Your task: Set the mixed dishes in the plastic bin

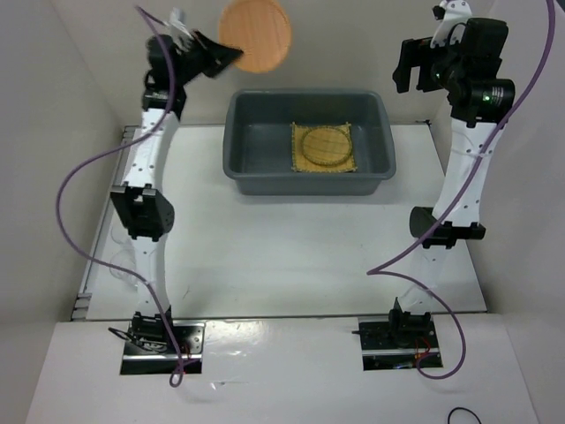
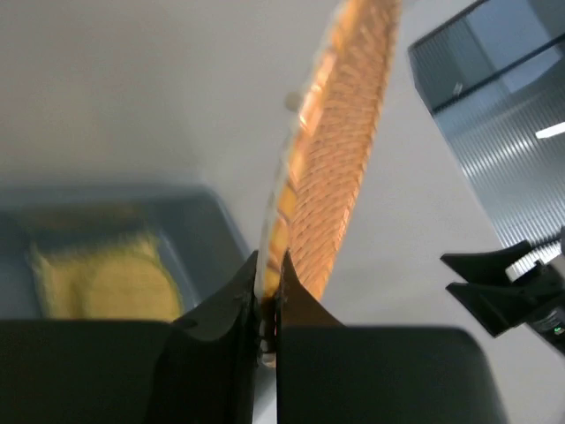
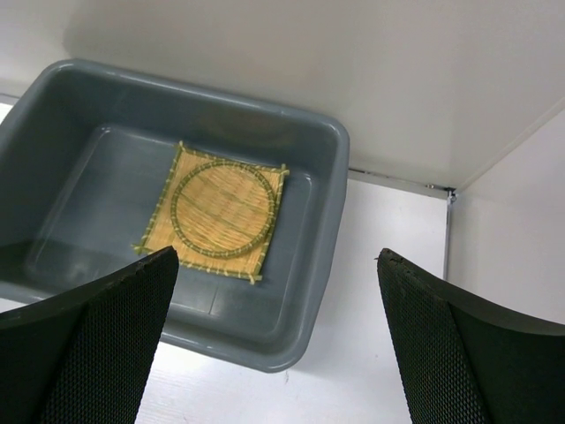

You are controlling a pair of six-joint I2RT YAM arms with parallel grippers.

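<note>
The dark grey plastic bin (image 1: 238,146) stands at the table's back middle. The square tan woven mat (image 1: 303,164) lies flat on its floor with the round woven disc (image 1: 323,143) on top. My left gripper (image 1: 228,55) is shut on the edge of the flat orange-brown round plate (image 1: 254,35), held high behind the bin's back left corner. In the left wrist view my left gripper (image 2: 269,265) pinches the plate (image 2: 340,132) edge-on. My right gripper (image 1: 413,71) is open and empty, high above the bin's right end, as the right wrist view (image 3: 275,256) shows. The clear cup shows faintly at the table's left side.
White walls close in the table at the back and both sides. The bin (image 3: 340,146) and the mat (image 3: 216,212) lie below my right gripper. The blurred bin (image 2: 207,221) also shows in the left wrist view. A purple cable hangs beside each arm.
</note>
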